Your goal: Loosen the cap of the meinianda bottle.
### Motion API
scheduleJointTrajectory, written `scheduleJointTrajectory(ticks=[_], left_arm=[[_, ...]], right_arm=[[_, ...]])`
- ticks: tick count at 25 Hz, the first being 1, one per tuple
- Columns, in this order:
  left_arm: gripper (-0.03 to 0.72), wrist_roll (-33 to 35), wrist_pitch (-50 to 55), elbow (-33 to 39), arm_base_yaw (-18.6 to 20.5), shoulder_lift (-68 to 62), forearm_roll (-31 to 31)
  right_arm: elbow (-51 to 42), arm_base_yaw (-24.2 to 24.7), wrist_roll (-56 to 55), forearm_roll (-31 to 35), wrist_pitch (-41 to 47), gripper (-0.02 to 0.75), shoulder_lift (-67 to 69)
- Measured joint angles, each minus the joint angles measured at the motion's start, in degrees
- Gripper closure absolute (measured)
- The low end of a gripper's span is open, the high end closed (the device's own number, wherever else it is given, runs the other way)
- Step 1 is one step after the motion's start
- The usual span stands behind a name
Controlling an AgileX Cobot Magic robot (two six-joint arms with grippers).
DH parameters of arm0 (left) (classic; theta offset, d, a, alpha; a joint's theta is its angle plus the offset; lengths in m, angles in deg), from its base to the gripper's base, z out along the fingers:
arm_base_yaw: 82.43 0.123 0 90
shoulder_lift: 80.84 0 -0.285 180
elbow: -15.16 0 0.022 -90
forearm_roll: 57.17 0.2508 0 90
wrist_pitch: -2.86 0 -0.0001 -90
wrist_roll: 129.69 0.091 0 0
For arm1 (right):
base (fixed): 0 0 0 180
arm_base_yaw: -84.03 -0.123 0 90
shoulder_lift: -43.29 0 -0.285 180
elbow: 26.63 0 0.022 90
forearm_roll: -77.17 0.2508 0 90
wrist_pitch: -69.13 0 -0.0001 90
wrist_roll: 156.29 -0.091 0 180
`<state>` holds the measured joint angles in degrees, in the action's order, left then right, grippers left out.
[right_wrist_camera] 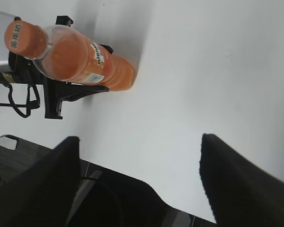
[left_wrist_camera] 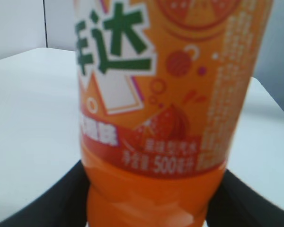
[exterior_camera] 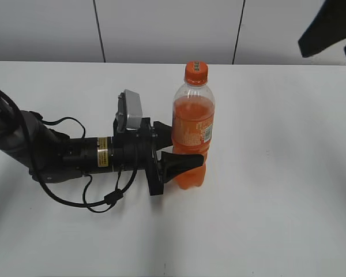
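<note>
The cap [exterior_camera: 196,73] sat screwed on top of the meinianda bottle [exterior_camera: 192,130], which stood upright near the middle of the white tabletop [exterior_camera: 277,173], a little toward the near edge, its orange label turned toward my left arm. I had the left pincer [exterior_camera: 174,151] clamped on the bottle's lower body just under the label, coming in level from the left with one finger at the back and one at the front; from the left wrist view the label filled the picture and the dark fingers [left_wrist_camera: 52,203] pressed against the bottle on both sides. My reasoning was plain: the bottle had to be kept from turning, so I gripped it low and left the neck and cap free. The right pincer [right_wrist_camera: 139,184] hung high above the tabletop with its jaws wide apart and nothing between them, well away from the bottle, looking down on the cap [right_wrist_camera: 20,37] from up and to the side. I judged the next move was to bring it down over the cap, close on the ribbed side and twist while the left one held firm.
</note>
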<state>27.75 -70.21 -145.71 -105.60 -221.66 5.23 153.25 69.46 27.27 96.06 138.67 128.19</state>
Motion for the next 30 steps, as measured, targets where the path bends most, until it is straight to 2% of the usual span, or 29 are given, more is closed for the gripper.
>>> scheduleJointTrajectory(ticks=[6, 13, 26, 30], left_arm=[[0.276, 1.8, 0.2, 0.0, 0.0, 0.0, 0.1], [0.276, 2.3, 0.2, 0.0, -0.1, 0.0, 0.1], [0.276, 2.5, 0.3, 0.0, -0.1, 0.0, -0.1], [0.276, 2.5, 0.3, 0.0, -0.1, 0.0, -0.2]], right_arm=[[8.4, -7.9, -2.9, -3.9, 0.1, 0.15, 8.0], [15.9, -14.1, -3.6, -4.7, 0.1, 0.15, 17.8], [17.6, -20.8, -6.2, -6.2, -1.4, 0.15, 22.8], [17.6, -21.6, -8.4, -10.5, -1.6, 0.15, 23.0]])
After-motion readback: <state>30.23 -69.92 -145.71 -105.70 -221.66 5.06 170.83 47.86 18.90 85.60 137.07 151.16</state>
